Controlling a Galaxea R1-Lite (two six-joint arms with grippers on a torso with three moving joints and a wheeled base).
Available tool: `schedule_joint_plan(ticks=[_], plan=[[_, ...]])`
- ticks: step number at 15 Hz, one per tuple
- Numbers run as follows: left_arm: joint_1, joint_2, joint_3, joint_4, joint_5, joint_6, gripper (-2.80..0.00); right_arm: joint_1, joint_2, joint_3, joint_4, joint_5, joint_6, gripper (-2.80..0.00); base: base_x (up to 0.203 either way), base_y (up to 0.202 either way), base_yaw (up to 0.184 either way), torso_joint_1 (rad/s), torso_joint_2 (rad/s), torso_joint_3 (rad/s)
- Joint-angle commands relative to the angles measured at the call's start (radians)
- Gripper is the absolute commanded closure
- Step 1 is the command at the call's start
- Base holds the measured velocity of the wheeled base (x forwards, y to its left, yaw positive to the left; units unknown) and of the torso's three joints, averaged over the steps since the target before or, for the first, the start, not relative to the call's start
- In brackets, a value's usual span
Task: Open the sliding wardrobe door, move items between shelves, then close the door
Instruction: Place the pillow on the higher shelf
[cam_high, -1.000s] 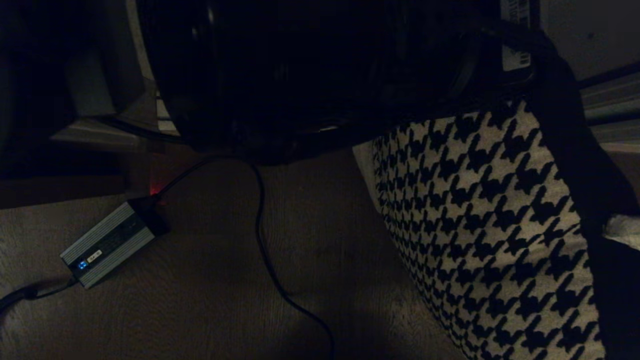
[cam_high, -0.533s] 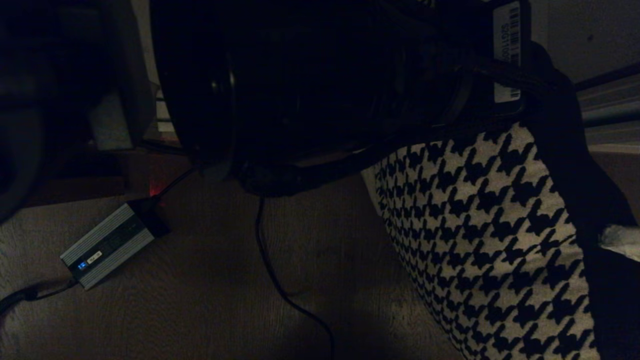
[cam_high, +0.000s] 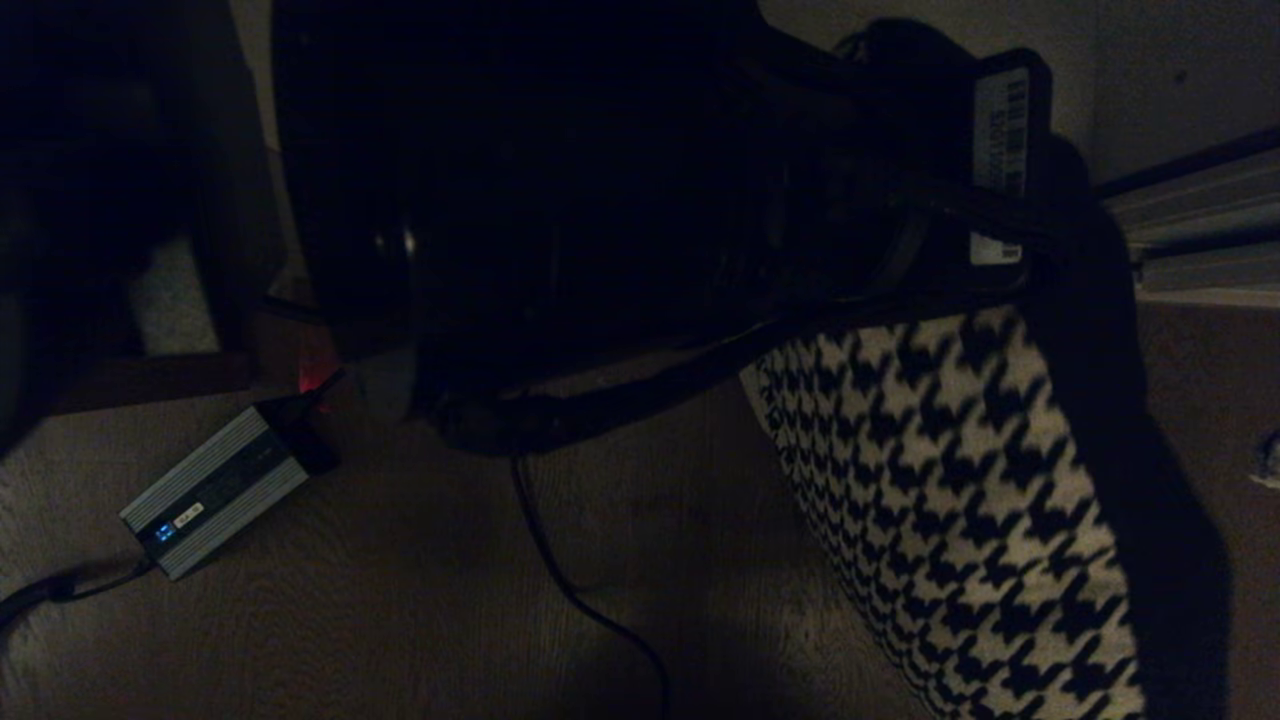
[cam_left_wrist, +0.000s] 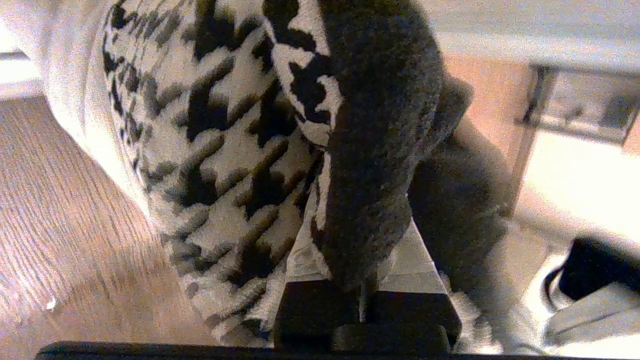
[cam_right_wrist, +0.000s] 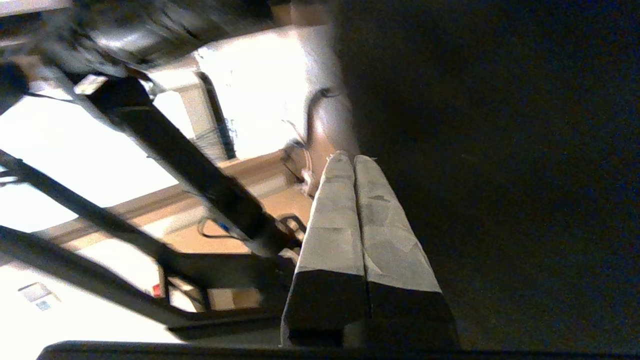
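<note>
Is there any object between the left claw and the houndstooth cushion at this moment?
No. The left claw is already shut on the edge of the houndstooth cushion, with its fabric pinched between the fingers, so nothing separates them. The shelf it must go to is not in view.

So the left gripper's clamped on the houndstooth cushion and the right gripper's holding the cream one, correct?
Not quite. The left gripper is clamped on the houndstooth cushion, but the right gripper holds nothing: the right wrist view shows its fingers pressed together, empty.
</note>
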Motion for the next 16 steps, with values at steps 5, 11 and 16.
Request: schedule_joint_plan(ticks=[5,11,16], plan=[[-0.031,-0.034,0.008,-0.008,0.004,0.017,0.00,-0.001,-0.012,0.002,0.012,0.000,0.004,0.00,0.000,0.000,0.000,0.000,0.00,0.000],[-0.030,-0.037,0.001,-0.008,0.005,0.018,0.00,-0.002,-0.017,0.045,0.008,-0.001,0.003,0.00,0.000,0.000,0.000,0.000,0.00,0.000],[-0.033,-0.045,0.003,-0.008,0.004,0.018,0.00,-0.012,0.007,0.064,0.006,-0.002,0.006,0.00,0.000,0.000,0.000,0.003,0.00,0.102]])
